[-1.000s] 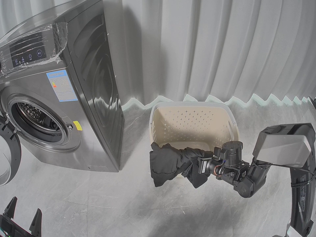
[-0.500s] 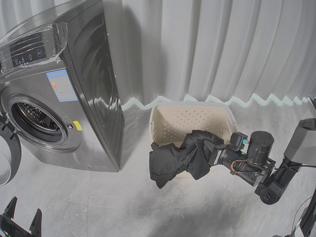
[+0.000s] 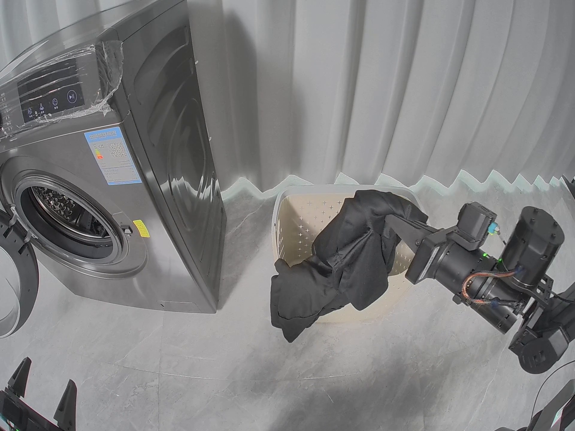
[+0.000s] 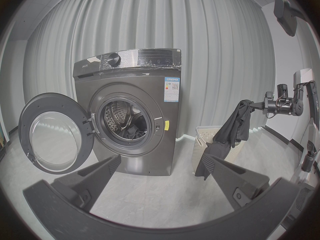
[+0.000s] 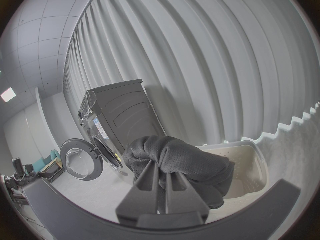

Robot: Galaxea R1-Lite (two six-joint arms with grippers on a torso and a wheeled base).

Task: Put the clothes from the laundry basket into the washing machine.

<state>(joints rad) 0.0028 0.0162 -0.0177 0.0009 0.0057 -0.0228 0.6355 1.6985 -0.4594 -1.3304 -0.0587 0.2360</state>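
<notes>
While the left gripper (image 3: 43, 385) hangs low and close in at about seven o'clock, fingers spread wide with nothing between them, the work is out toward two o'clock. There the right gripper (image 3: 392, 218) is pinched tight on a fold of a dark garment (image 3: 350, 252), held up above the laundry basket (image 3: 281, 214). The cloth's lower end trails over the basket's near rim and down its outer wall, so it is not free of the basket yet. The part of the basket's inside that shows looks bare. Off at ten o'clock the washing machine (image 3: 162, 151) stands with its door (image 3: 15, 282) swung wide, and the left wrist view shows something dark lying in the drum (image 4: 128, 124), likely clothing. I'd judge this the last piece or near it: lifted, yet to be carried across and pushed in. Farthest back hangs a pale curtain (image 3: 359, 91).
</notes>
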